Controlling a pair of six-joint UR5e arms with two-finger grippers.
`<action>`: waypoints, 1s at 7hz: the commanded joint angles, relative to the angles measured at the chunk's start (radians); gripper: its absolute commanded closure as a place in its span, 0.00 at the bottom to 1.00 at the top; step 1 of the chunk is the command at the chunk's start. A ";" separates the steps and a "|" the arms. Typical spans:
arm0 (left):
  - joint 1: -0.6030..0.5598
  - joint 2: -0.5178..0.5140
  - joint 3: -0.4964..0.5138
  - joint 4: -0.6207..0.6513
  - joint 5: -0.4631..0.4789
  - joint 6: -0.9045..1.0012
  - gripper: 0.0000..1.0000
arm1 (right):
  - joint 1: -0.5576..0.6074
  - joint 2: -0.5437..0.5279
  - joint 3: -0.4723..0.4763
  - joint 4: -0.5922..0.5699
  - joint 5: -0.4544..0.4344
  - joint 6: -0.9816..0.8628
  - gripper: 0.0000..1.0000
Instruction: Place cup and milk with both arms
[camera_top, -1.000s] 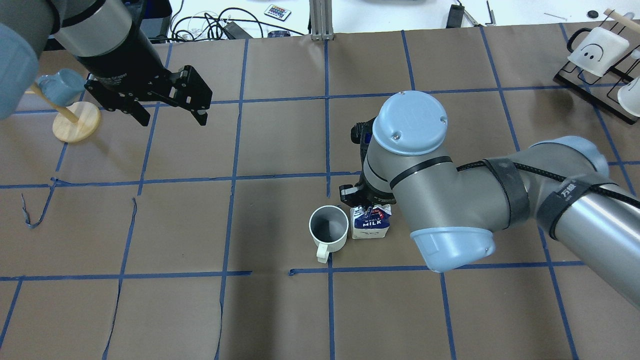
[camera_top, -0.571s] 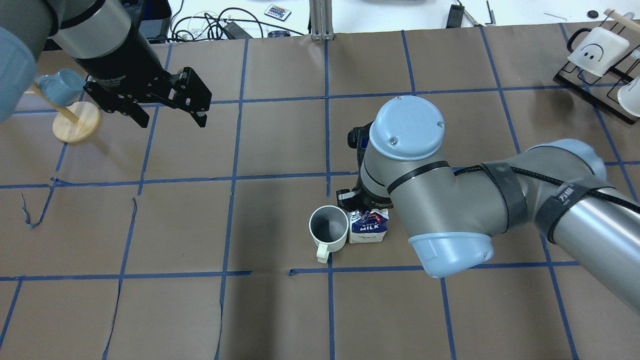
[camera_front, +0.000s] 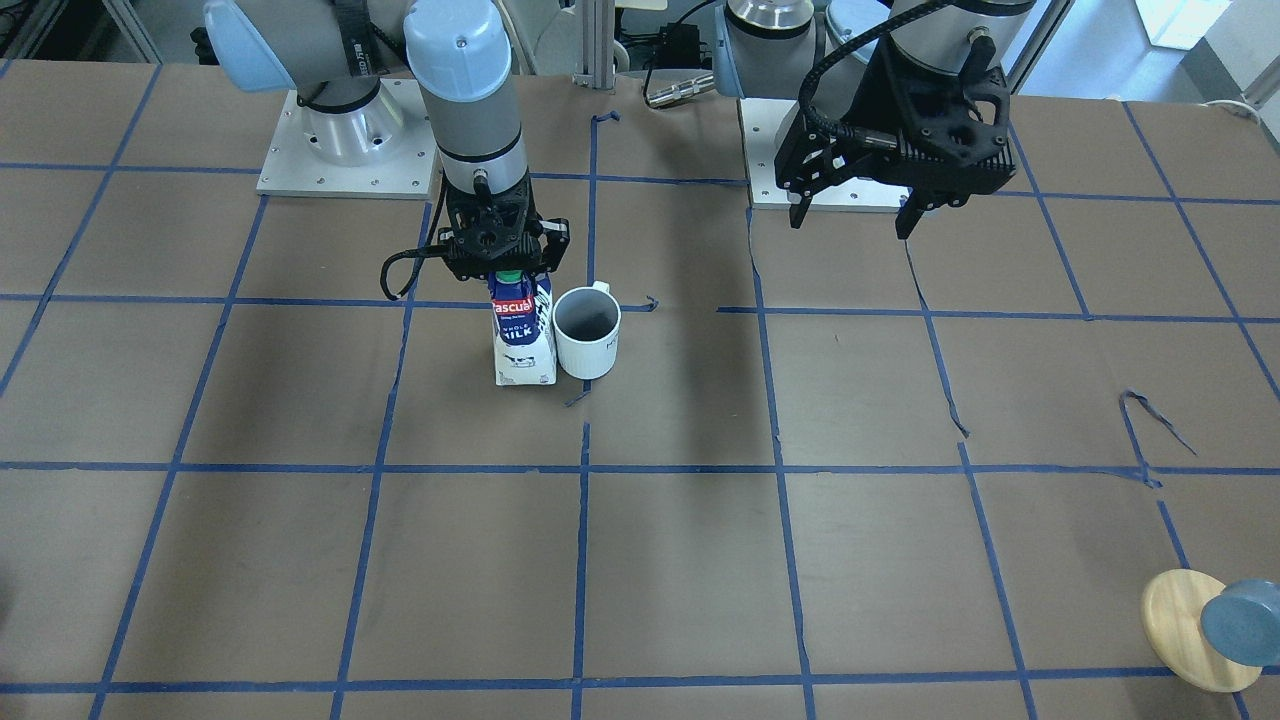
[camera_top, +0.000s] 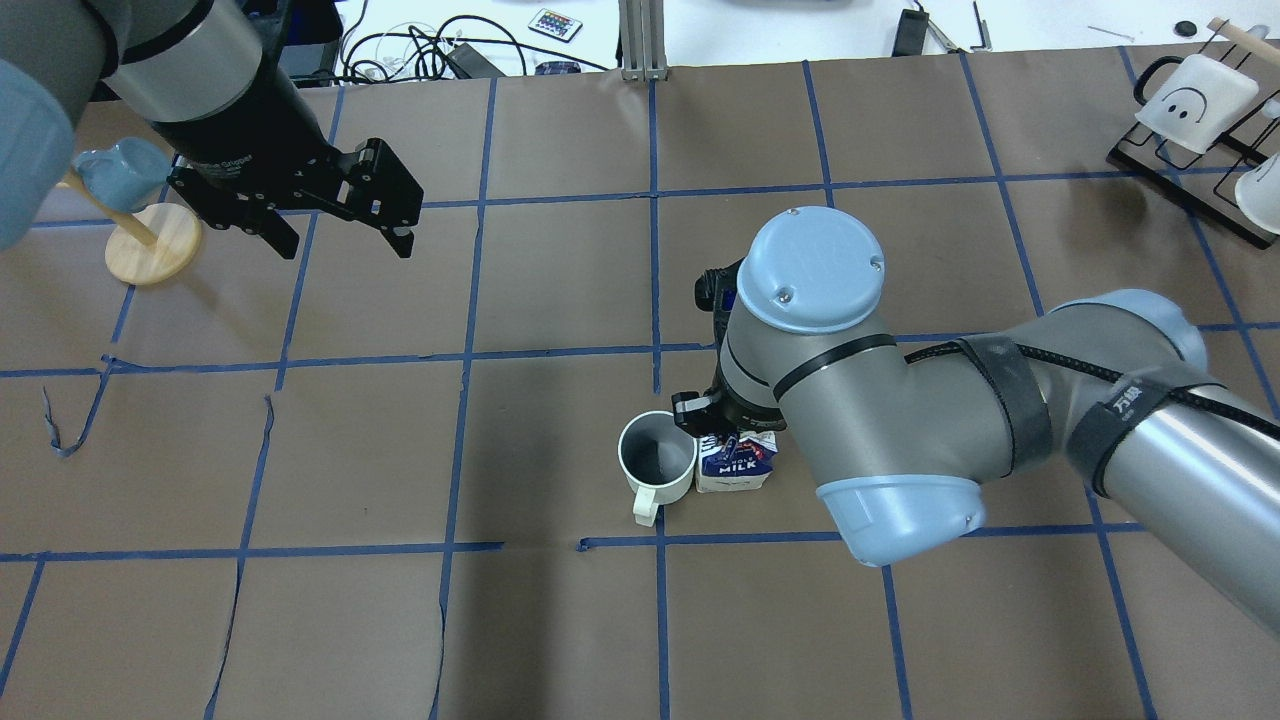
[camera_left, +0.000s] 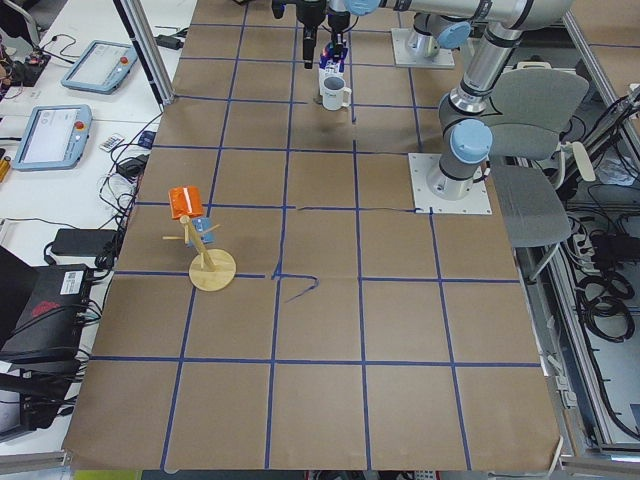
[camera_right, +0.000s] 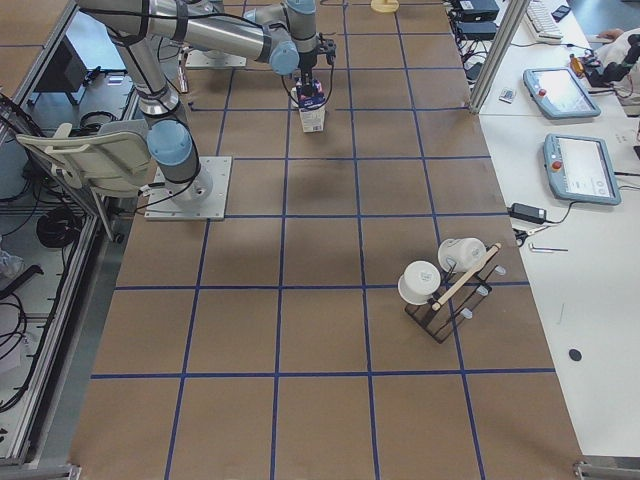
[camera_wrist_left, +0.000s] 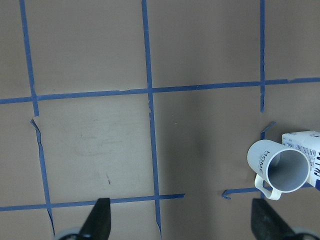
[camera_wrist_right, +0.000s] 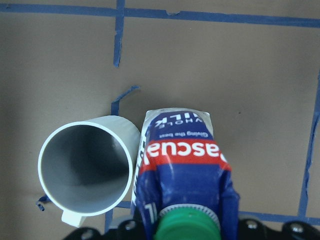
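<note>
The white cup (camera_top: 657, 458) stands upright on the brown table, its handle toward the robot. The blue and white milk (camera_top: 737, 462) carton stands right beside it, touching or nearly so. Both also show in the front view, cup (camera_front: 587, 332) and milk (camera_front: 523, 335). My right gripper (camera_front: 503, 262) points straight down and is shut on the carton's top by the green cap; in the overhead view my wrist hides most of it. The right wrist view shows the milk (camera_wrist_right: 182, 165) and cup (camera_wrist_right: 86, 170) from above. My left gripper (camera_top: 343, 245) hovers open and empty at the far left, well away from both.
A wooden stand (camera_top: 150, 240) with a blue mug (camera_top: 120, 170) sits at the far left, close to my left arm. A black rack (camera_top: 1190, 150) holding white mugs is at the far right. Blue tape lines grid the brown paper.
My right arm has shifted slightly toward the robot with the milk, and the carton still sits close to the cup. My left gripper has barely moved.
</note>
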 joint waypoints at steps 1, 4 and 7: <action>0.000 0.000 -0.001 0.000 0.000 0.000 0.00 | -0.005 0.000 -0.017 -0.016 0.002 0.000 0.03; 0.000 0.000 -0.001 0.000 0.000 0.000 0.00 | -0.106 0.011 -0.373 0.216 -0.018 -0.023 0.00; 0.000 0.006 -0.001 -0.001 0.000 0.000 0.00 | -0.271 -0.049 -0.446 0.301 -0.047 -0.287 0.00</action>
